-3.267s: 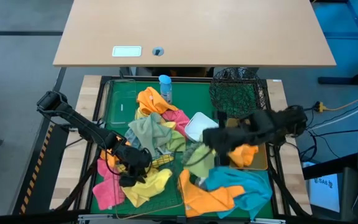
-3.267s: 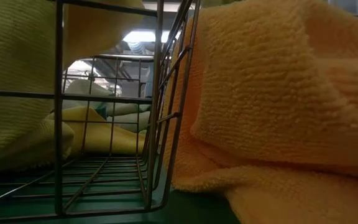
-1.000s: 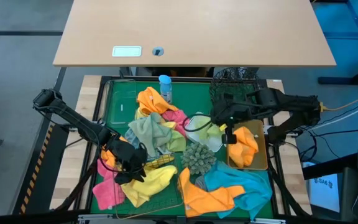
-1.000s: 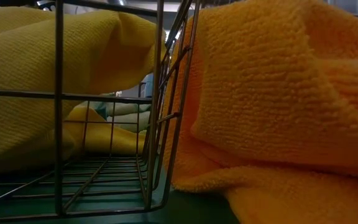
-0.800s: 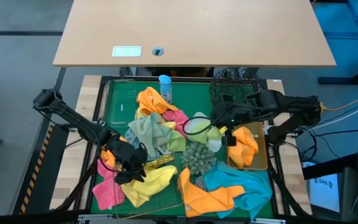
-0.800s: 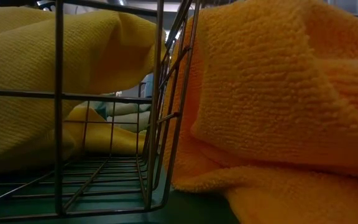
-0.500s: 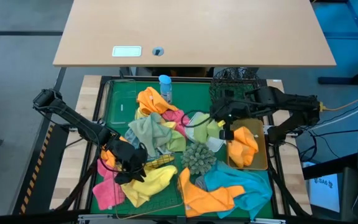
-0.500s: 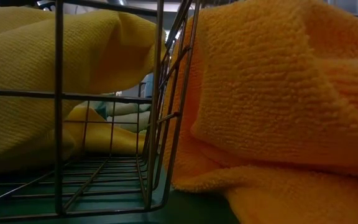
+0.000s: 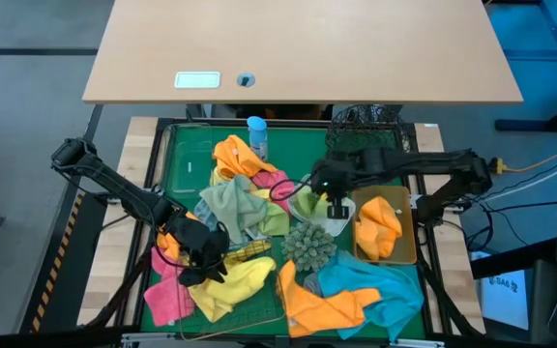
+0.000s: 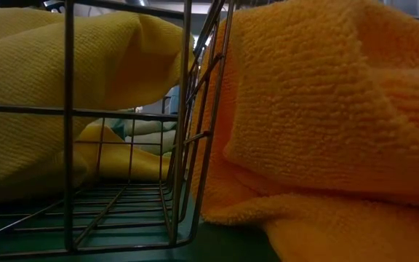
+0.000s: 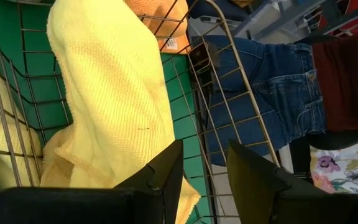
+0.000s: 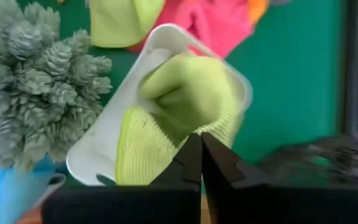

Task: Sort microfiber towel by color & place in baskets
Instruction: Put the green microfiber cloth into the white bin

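I hold the right gripper (image 12: 201, 163) pressed together over the lime towel (image 12: 179, 118) in the white tray (image 12: 98, 149), while the left gripper (image 11: 202, 163), spread, hangs over the yellow towel (image 11: 110, 93) at the gold wire basket (image 11: 229, 81) for sorting.

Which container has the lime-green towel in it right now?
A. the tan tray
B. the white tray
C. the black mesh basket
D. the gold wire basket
B: the right wrist view shows the lime-green towel bunched inside the white tray, beside the spiky ball, just ahead of the shut right gripper.
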`<action>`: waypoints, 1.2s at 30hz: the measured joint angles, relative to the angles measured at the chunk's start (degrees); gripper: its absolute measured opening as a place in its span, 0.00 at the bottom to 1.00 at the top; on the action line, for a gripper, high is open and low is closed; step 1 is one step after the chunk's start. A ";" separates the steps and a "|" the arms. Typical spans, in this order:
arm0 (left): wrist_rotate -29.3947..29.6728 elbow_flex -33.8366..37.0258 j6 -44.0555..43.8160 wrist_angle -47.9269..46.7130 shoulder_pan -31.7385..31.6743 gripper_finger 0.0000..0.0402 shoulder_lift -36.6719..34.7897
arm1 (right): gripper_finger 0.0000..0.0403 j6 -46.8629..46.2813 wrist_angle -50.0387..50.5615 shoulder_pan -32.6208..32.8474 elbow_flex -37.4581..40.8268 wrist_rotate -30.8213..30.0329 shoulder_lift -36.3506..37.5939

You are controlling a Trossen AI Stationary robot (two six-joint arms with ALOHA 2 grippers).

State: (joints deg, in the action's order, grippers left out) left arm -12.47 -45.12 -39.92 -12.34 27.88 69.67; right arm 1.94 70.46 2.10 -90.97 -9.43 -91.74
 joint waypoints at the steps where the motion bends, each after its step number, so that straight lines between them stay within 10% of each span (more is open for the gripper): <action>1: 0.00 0.00 0.01 0.00 0.00 0.29 0.00 | 0.00 0.42 -2.26 -0.39 2.30 0.56 0.00; 18: 0.02 0.00 0.02 0.00 0.00 0.29 0.00 | 0.00 2.85 -24.33 -4.87 30.05 16.94 0.04; 36: -0.07 -0.07 -0.28 3.14 -2.51 0.29 0.01 | 0.08 2.34 -25.01 -4.75 31.69 16.08 0.07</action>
State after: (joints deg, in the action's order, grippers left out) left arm -12.53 -45.19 -40.21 -9.20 25.36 69.68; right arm 4.27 45.45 -2.66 -59.29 6.66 -91.68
